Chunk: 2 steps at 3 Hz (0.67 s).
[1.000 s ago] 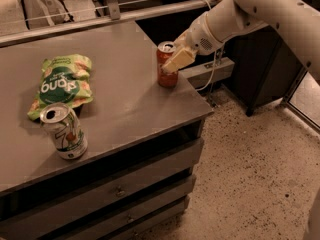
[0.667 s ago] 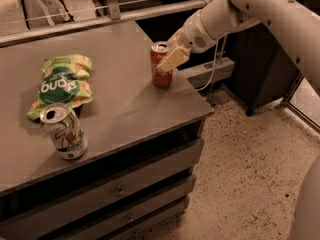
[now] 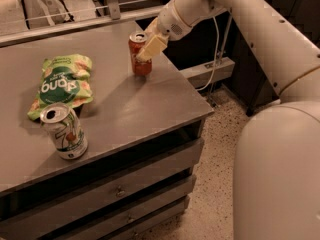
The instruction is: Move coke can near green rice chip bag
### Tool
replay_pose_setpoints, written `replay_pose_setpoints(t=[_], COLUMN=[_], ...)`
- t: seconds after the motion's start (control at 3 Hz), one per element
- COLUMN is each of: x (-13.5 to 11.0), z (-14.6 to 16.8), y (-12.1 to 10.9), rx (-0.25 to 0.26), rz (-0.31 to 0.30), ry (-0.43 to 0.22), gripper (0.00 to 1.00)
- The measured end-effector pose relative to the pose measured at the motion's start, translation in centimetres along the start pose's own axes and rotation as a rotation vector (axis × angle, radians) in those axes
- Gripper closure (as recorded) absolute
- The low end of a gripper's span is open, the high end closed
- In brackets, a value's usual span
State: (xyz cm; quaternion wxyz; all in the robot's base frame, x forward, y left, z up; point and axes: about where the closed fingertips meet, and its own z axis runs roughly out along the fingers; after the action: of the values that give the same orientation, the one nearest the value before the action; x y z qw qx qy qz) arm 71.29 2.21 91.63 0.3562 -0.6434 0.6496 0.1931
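Grey table [image 3: 150, 104], gripper [image 3: 146, 51] has fingers [image 3: 153, 45] clamped on the coke can [image 3: 141, 66] by the far edge. Looks mid-carry; next it needs to go left toward the bag [image 3: 60, 84].

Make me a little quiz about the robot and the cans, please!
1. True or false: the gripper is clamped on the coke can at the far right part of the table.
2. Which is closer to the green rice chip bag? A) the coke can B) the white-and-green can
3. How many cans can you see?

Key: 1 true. 2 B, it stands just in front of the bag. 3 two.
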Motion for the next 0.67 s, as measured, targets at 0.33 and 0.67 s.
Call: replay_pose_setpoints(t=[0.33, 0.67], x=[-2.9, -4.4], z=[1.7, 3.2], y=[-1.3, -1.7], rx=[-0.017, -0.025], rz=[-0.064, -0.080], ry=[-0.035, -0.083], gripper=[1.00, 1.00])
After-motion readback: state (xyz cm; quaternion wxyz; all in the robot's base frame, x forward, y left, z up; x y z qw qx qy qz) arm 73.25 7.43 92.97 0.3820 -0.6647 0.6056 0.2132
